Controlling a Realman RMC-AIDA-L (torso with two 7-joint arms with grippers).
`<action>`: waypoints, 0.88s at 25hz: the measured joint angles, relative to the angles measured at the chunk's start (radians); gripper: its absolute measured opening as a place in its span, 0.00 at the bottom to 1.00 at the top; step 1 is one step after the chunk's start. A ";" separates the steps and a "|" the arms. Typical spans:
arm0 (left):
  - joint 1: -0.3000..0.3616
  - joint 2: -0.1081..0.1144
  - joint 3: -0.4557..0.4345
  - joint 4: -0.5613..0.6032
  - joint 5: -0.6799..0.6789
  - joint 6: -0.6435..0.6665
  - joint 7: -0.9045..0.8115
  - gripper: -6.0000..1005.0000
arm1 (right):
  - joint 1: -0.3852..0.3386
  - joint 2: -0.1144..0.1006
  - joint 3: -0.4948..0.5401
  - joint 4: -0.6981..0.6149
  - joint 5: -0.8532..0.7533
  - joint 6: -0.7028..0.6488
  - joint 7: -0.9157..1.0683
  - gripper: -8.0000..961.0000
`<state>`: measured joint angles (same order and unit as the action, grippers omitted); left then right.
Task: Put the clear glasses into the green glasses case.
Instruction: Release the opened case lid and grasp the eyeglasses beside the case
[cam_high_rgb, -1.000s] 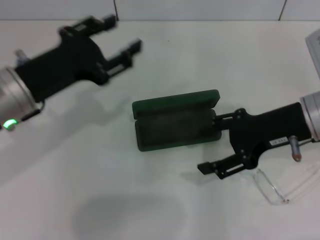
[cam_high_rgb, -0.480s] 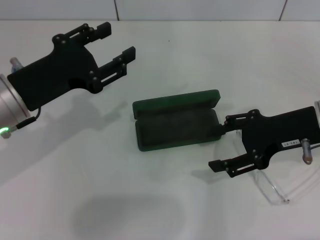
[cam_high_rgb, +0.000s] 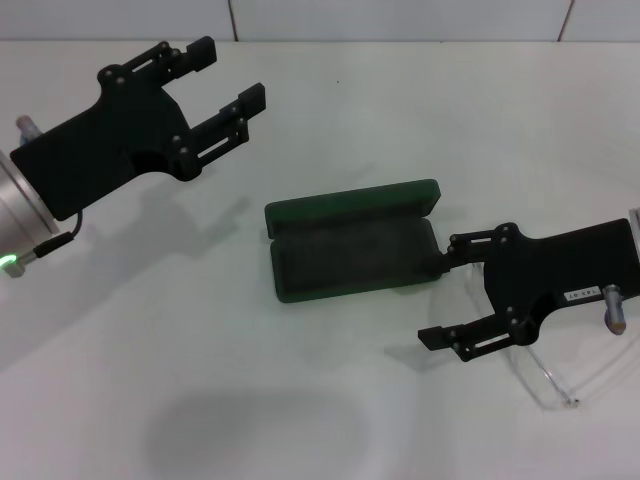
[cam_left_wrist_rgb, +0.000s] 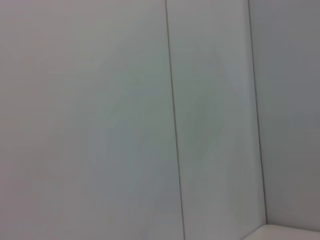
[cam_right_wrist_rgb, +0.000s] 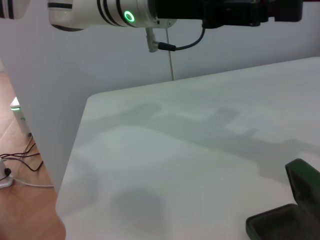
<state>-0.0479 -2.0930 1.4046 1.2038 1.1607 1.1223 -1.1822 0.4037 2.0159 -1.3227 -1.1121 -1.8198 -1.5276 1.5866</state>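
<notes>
The green glasses case (cam_high_rgb: 350, 255) lies open in the middle of the white table, lid (cam_high_rgb: 352, 206) folded back, with nothing in its dark lining. One corner of the case (cam_right_wrist_rgb: 292, 215) shows in the right wrist view. The clear glasses (cam_high_rgb: 552, 378) lie on the table at the near right, partly hidden under my right gripper's body. My right gripper (cam_high_rgb: 440, 296) is open and empty just right of the case, fingers pointing at its end. My left gripper (cam_high_rgb: 230, 74) hangs open and empty at the far left, away from the case.
The table (cam_high_rgb: 200, 400) ends at a white panelled wall (cam_high_rgb: 400, 18) along the back. The left wrist view shows wall panels (cam_left_wrist_rgb: 100, 120) and a bit of the white table. In the right wrist view the table's left edge (cam_right_wrist_rgb: 75, 150) drops to a floor with cables, and my left arm (cam_right_wrist_rgb: 100, 12) crosses overhead.
My right gripper has drawn back to the right, away from the case's end, and now covers a little less of the glasses. The left gripper has shifted slightly toward the far left.
</notes>
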 joint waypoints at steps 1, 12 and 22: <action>-0.001 0.000 -0.001 -0.003 0.000 0.000 0.000 0.68 | 0.000 0.000 0.000 0.001 0.000 0.000 -0.004 0.89; -0.035 0.002 -0.006 -0.054 -0.001 0.001 0.001 0.68 | -0.003 0.002 0.001 0.088 0.097 -0.027 -0.208 0.89; -0.154 0.003 -0.051 -0.209 -0.028 0.001 0.000 0.67 | 0.018 0.001 0.000 0.375 0.258 -0.036 -0.698 0.89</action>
<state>-0.2021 -2.0898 1.3539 0.9945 1.1324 1.1228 -1.1823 0.4215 2.0172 -1.3223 -0.7372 -1.5616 -1.5638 0.8886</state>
